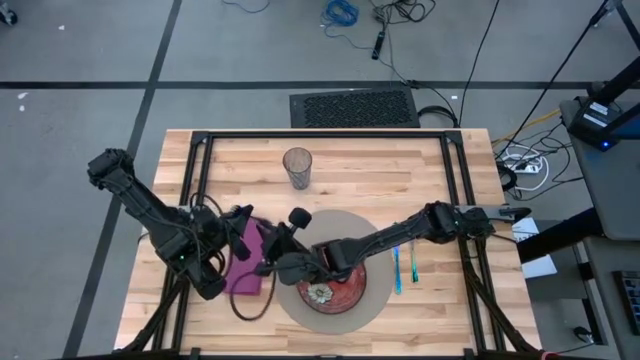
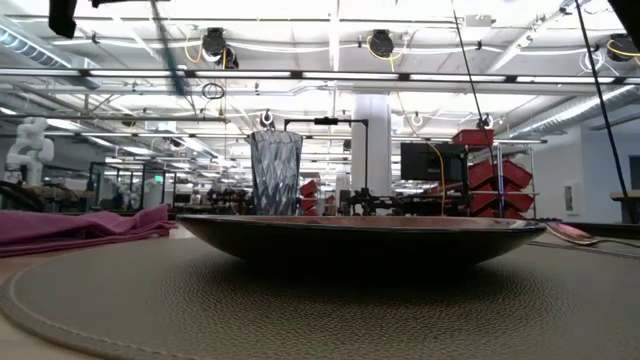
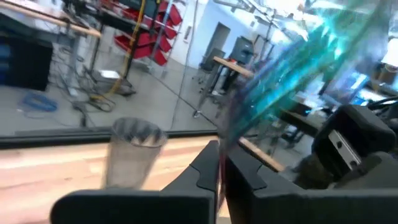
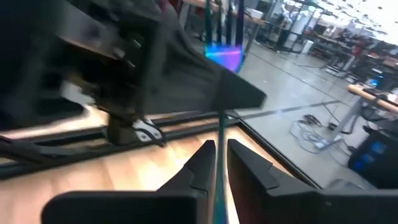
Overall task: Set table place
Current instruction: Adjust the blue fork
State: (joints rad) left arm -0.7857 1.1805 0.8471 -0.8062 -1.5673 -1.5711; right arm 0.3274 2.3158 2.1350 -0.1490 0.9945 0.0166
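Beyond the table from my claws I see a black ribbed floor mat (image 1: 354,107) | blue cable coil (image 1: 341,12) on grey floor, farther out | white power strip (image 1: 523,162) off past my right arm | red storage bins (image 2: 493,172) on a rack across the room | dark monitor (image 2: 425,160) beside them

The bench (image 1: 350,165) is pale wood planks in a black frame. Just beside the dark right gripper (image 1: 272,264) sits a red plate (image 1: 345,290) with a pale flowery pattern, on a grey-tan leather-like mat (image 1: 372,232). A purple napkin (image 1: 245,270) lies by the dark left gripper (image 1: 243,238). The glass (image 1: 297,168) is clear and faceted. The cutlery (image 1: 397,268) is iridescent.
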